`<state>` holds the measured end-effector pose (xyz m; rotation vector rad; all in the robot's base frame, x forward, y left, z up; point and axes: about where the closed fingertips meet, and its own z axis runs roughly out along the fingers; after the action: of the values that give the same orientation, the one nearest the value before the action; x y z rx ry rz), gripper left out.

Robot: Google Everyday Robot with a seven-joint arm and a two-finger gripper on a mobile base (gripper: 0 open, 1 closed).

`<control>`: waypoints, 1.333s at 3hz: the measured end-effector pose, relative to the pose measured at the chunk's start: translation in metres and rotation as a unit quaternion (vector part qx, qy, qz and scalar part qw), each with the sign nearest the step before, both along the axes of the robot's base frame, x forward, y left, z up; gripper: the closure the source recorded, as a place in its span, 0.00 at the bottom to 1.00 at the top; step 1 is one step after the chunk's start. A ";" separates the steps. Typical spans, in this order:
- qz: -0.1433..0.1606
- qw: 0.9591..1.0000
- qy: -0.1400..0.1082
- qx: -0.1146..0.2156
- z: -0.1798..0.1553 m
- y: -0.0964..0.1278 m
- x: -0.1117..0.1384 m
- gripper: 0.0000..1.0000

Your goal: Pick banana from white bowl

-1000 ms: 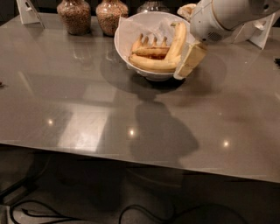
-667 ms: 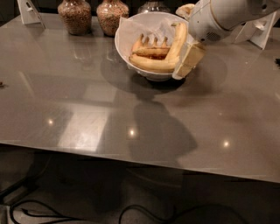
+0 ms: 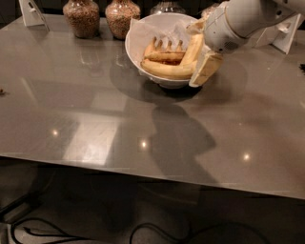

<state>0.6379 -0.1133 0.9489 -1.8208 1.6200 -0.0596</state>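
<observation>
The white bowl (image 3: 138, 35), lined with crinkled white paper, stands at the back middle of the grey table. The banana (image 3: 164, 71), long, pale yellow and curved, lies along the bowl's front inside. A shorter, straighter yellow banana (image 3: 194, 46) leans at the right side. A bunch of small orange-brown bananas (image 3: 164, 47) lies behind. My gripper (image 3: 204, 64), on a white arm coming from the upper right, hangs at the bowl's right rim, right beside the right end of the banana. Contact with the banana cannot be made out.
Two glass jars with brown contents (image 3: 82, 16) (image 3: 121, 16) stand left behind the bowl, and another jar (image 3: 167, 6) stands behind it. White card stands are at the back left (image 3: 32, 12) and back right (image 3: 285, 33). The table's front edge (image 3: 143, 164) runs across below.
The gripper has stayed at the bowl's right rim with only a very slight shift. The bananas and bowl have not moved.
</observation>
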 end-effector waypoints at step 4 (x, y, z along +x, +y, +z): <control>0.034 0.997 0.039 -0.063 -0.036 -0.027 0.009 0.40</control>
<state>0.6465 -0.1403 0.9130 -1.9957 1.6380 -0.0632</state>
